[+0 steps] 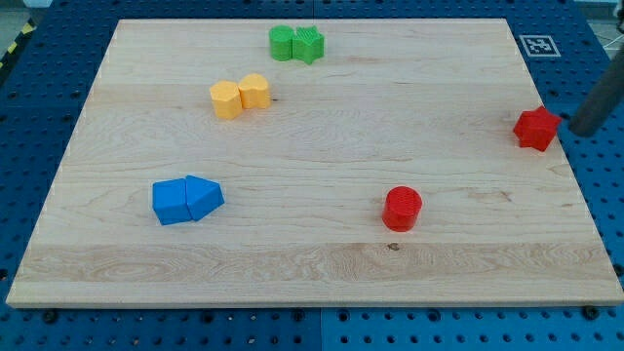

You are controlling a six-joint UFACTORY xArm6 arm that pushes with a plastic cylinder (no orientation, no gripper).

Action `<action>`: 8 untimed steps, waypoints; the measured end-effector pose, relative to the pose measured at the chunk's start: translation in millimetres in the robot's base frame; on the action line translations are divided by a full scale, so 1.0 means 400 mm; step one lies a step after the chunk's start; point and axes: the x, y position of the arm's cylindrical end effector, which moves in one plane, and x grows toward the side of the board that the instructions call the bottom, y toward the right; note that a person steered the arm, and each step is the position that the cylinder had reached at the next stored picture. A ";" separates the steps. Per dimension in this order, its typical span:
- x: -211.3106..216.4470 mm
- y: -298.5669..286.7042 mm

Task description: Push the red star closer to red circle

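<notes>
The red star [536, 128] lies near the board's right edge, at mid height. The red circle [402, 208] stands to its lower left, well apart from it. My tip [578, 130] is just right of the red star, off the board's right edge, with a small gap between them. The rod slants up to the view's right edge.
The wooden board [312, 273] lies on a blue perforated table. Two green blocks [296, 44] touch at the top centre. Two yellow blocks [240, 97] touch at upper left. Two blue blocks [186, 200] touch at lower left. A marker tag [538, 45] sits at top right.
</notes>
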 end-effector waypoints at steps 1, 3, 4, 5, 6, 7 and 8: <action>0.012 -0.102; 0.119 -0.357; 0.135 -0.398; 0.080 -0.394; 0.065 -0.447; 0.112 -0.508; 0.140 -0.543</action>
